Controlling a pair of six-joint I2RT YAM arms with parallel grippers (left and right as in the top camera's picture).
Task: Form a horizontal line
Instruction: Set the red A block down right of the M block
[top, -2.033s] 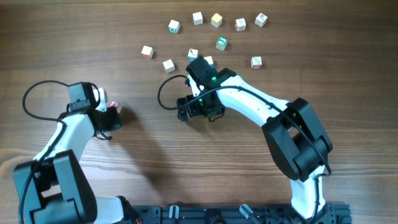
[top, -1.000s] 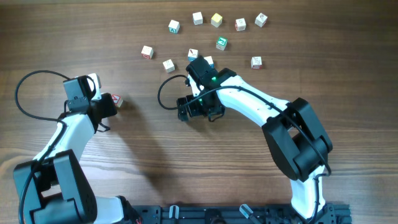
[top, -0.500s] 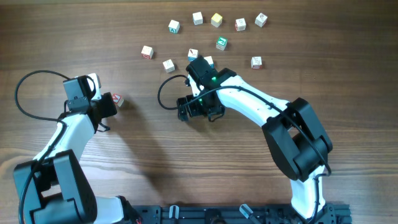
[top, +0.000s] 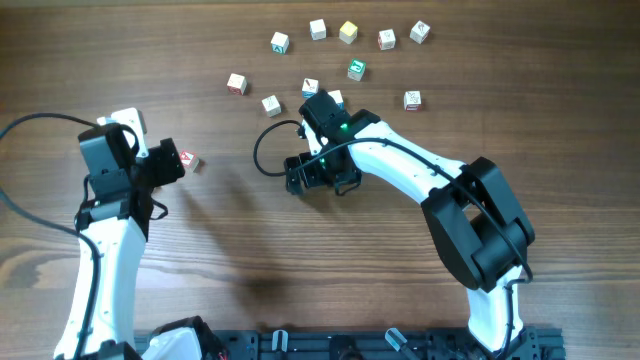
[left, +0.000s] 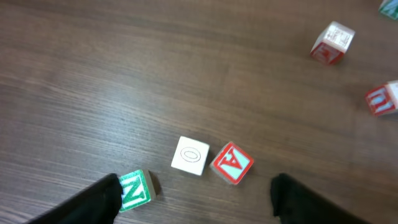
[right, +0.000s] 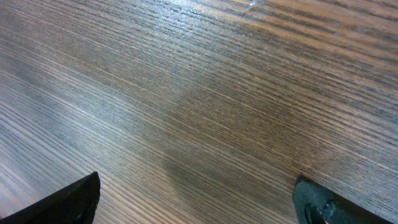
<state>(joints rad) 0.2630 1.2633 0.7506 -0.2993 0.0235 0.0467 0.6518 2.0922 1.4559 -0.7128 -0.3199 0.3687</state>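
Observation:
In the left wrist view a green N cube (left: 135, 190), a white O cube (left: 190, 155) and a red A cube (left: 232, 163) lie in a short, slightly uneven horizontal line on the wood. My left gripper (left: 196, 208) stands open just short of them, and the N cube shows partly behind its left finger (left: 93, 200). Overhead, only the red-faced end cube (top: 187, 160) shows beside the left gripper (top: 170, 168). My right gripper (top: 320, 175) is open over bare wood, with nothing between its fingers (right: 74, 199).
Several loose letter cubes lie scattered at the back of the table, among them ones at the left (top: 236, 83), centre (top: 355, 69) and right (top: 412, 99). Three of them (left: 332, 43) (left: 380, 99) show far off in the left wrist view.
My left gripper has opened, let go of the white O cube and drawn back to the left. The cube stays where it was set. The right arm has not moved.

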